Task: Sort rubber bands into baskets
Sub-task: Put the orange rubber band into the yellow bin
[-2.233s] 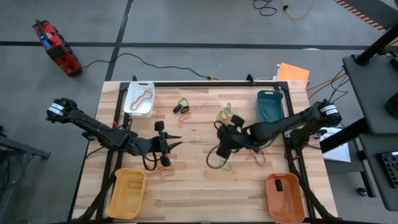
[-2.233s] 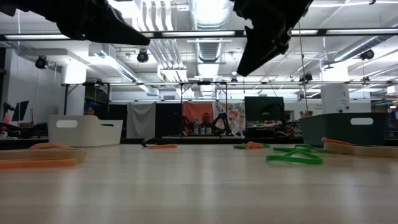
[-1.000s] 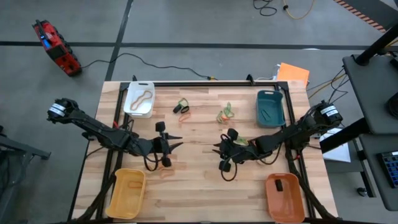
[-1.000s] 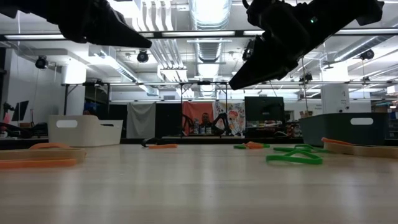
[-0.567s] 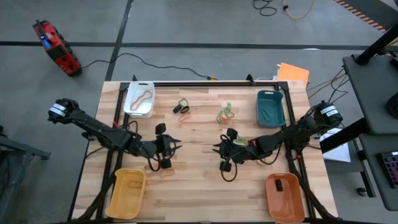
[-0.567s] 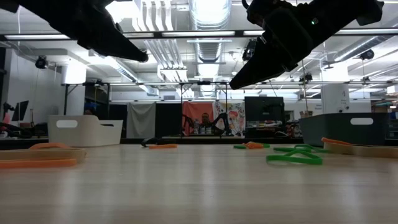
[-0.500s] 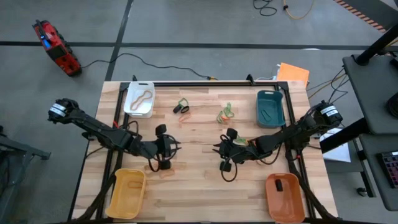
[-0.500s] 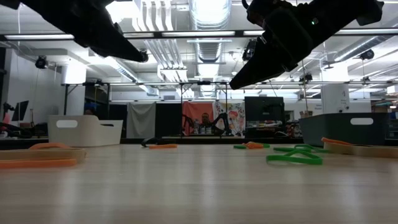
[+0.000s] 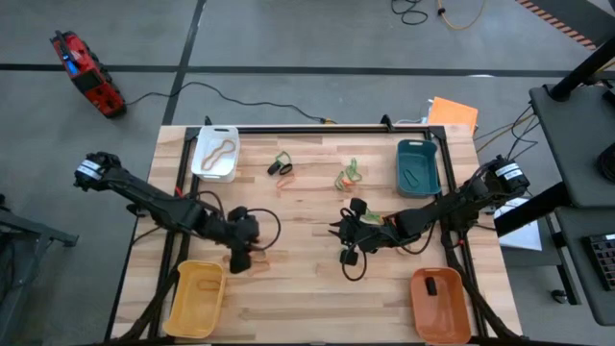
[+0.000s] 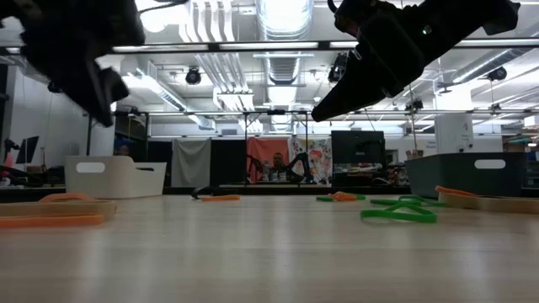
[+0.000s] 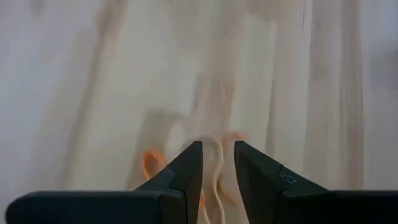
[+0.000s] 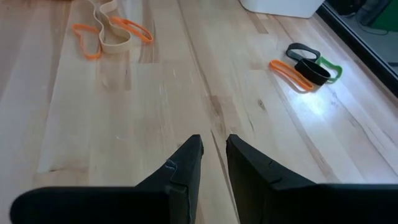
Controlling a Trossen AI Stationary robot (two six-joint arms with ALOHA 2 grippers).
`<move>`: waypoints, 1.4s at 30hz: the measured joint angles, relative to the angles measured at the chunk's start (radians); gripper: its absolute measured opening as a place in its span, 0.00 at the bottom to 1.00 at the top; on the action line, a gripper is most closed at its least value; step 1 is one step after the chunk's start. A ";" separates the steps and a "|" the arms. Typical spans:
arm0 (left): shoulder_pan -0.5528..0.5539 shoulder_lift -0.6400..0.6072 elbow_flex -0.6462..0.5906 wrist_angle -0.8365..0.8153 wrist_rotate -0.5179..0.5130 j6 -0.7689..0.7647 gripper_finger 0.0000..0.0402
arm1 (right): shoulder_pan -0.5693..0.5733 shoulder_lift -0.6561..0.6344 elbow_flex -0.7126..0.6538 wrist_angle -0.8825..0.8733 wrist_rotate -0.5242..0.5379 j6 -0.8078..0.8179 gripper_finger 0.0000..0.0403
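A tan and an orange rubber band point(image 9: 256, 261) lie tangled on the wood, near the yellow basket point(image 9: 196, 298). My left gripper point(image 9: 237, 253) points steeply down just above them. In the left wrist view its fingers point(image 11: 186, 168) stand a narrow gap apart, with the tan band point(image 11: 214, 171) showing on the table through the gap. My right gripper point(image 9: 337, 231) hovers over mid-table, pointing toward the left edge. It is open by a narrow gap point(image 12: 213, 140) and holds nothing. Black, orange and green bands point(image 9: 281, 166) and green and orange ones point(image 9: 348, 176) lie farther back.
The white basket point(image 9: 215, 154), holding a tan band, stands at the far left and the teal basket point(image 9: 417, 165) at the far right. The orange basket point(image 9: 440, 306) at the near right holds a small black thing. A black cable loop point(image 9: 352, 265) hangs under the right arm.
My left gripper has tipped from pointing toward the table's right edge to pointing steeply down. It rolled as it went and shifted a little toward the near left, over the orange and tan bands. The bands have not moved.
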 joint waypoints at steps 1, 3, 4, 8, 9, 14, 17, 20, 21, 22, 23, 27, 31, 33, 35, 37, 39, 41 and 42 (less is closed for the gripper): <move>-0.001 0.000 -0.012 0.000 0.018 -0.007 0.19 | 0.000 0.000 0.000 0.000 0.000 0.000 0.17; -0.001 0.001 -0.032 -0.002 0.038 -0.021 0.19 | 0.000 0.000 0.000 0.000 0.000 -0.001 0.17; -0.001 0.001 -0.039 -0.001 0.039 -0.033 0.19 | 0.000 0.000 0.000 0.000 0.000 0.000 0.17; -0.001 0.001 -0.052 -0.001 0.040 -0.059 0.19 | 0.000 0.000 0.000 0.000 0.000 0.000 0.17; -0.001 0.000 -0.053 0.001 0.040 -0.059 0.19 | 0.000 0.000 0.000 0.000 0.000 0.001 0.17; -0.001 0.001 -0.057 0.005 0.036 -0.062 0.19 | 0.000 0.000 0.000 0.000 0.000 0.001 0.17; -0.008 0.010 -0.058 0.007 0.034 -0.066 0.19 | 0.000 0.000 0.000 0.000 0.000 0.008 0.17; -0.015 0.032 -0.058 0.006 0.034 -0.058 0.19 | 0.000 0.000 0.000 0.000 0.000 0.011 0.17; -0.015 0.041 -0.058 0.005 0.034 -0.058 0.19 | 0.000 0.000 0.000 0.000 0.000 0.011 0.17; -0.015 0.049 -0.058 0.004 0.033 -0.058 0.20 | 0.000 0.000 0.000 0.000 0.000 0.011 0.17; -0.015 0.058 -0.058 0.004 0.033 -0.058 0.20 | 0.000 0.000 0.000 0.000 0.000 0.014 0.17; -0.015 0.101 -0.058 0.000 0.032 -0.058 0.21 | 0.000 0.000 0.000 0.000 0.000 0.018 0.17; -0.015 0.143 -0.057 -0.002 0.032 -0.058 0.21 | 0.000 0.000 0.000 0.000 -0.001 0.020 0.17; -0.015 0.161 -0.057 -0.002 0.032 -0.058 0.21 | 0.000 0.000 -0.001 0.000 0.000 0.020 0.17; -0.015 0.179 -0.057 -0.002 0.032 -0.058 0.21 | 0.000 0.000 -0.002 0.000 0.000 0.021 0.17; -0.015 0.194 -0.057 -0.001 0.032 -0.058 0.21 | 0.000 0.000 -0.002 0.000 -0.001 0.021 0.17; -0.015 0.208 -0.057 0.000 0.032 -0.058 0.21 | 0.000 0.000 -0.002 0.000 0.000 0.021 0.17; -0.015 0.220 -0.057 0.003 0.032 -0.058 0.21 | 0.000 0.000 -0.002 0.000 0.000 0.021 0.17; -0.015 0.225 -0.057 0.003 0.032 -0.058 0.21 | 0.000 0.000 -0.002 0.000 0.000 0.021 0.17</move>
